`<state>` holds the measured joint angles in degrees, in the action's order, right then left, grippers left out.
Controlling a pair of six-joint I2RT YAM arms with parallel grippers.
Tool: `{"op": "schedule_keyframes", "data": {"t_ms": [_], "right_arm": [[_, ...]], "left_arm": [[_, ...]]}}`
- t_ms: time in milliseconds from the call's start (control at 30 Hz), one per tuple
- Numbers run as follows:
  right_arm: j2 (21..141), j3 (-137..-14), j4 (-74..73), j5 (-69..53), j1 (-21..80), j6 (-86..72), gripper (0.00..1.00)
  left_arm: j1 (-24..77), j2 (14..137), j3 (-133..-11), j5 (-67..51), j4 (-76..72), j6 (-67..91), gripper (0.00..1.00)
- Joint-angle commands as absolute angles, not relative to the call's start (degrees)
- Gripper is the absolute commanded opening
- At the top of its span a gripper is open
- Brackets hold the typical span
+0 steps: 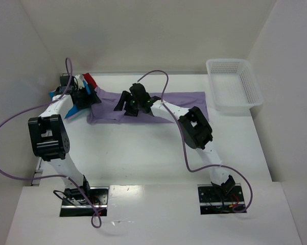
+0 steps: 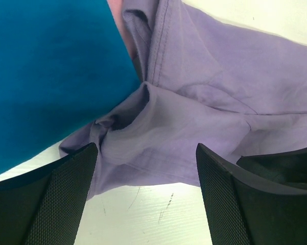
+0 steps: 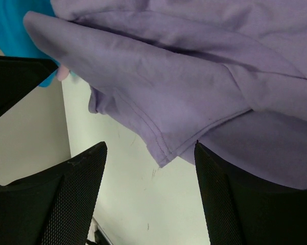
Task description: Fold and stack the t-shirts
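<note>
At the far left corner of the table (image 1: pixel 143 153), the left gripper (image 2: pixel 145 153) hangs with its jaws spread wide and nothing between them, above a bunched, puckered end of the lavender t-shirt (image 2: pixel 219 87). Just beside that bunch lies the blue t-shirt (image 2: pixel 46 66), its edge touching the lavender cloth, and a thin sliver of the pink t-shirt (image 2: pixel 121 25) shows between the two. In the overhead view the red t-shirt (image 1: pixel 89 80) peeks out at the far side of the same pile, mostly hidden by the arm.

Nearer the middle of the far edge, the right gripper (image 3: pixel 150 148) is likewise released and grips nothing. Its fingers stand over a stitched hem of the lavender shirt, with bare table beneath.

The lavender shirt lies spread along the far edge from the pile toward the right, ending just beside the white mesh basket (image 1: pixel 234 84) at the far right corner.
</note>
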<state>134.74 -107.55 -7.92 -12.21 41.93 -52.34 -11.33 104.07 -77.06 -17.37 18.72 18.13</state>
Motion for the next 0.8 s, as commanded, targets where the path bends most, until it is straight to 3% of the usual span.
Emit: {"op": "schedule_keyframes", "data": {"t_ms": [0,533,767], "right_arm": [[134.56,-106.96,-8.61,-10.02,42.45,-53.53,0.75],[138.43,-109.06,-7.56,-10.63,42.45,-54.05,0.70],[140.98,-112.41,-8.17,-10.64,42.45,-54.05,0.53]], "left_arm": [[-11.69,102.75,-75.77,-19.59,16.27,17.05,0.85],[-11.69,95.89,-70.40,-22.76,16.87,18.98,0.85],[-11.69,95.36,-70.40,-22.24,17.40,18.98,0.85]]}}
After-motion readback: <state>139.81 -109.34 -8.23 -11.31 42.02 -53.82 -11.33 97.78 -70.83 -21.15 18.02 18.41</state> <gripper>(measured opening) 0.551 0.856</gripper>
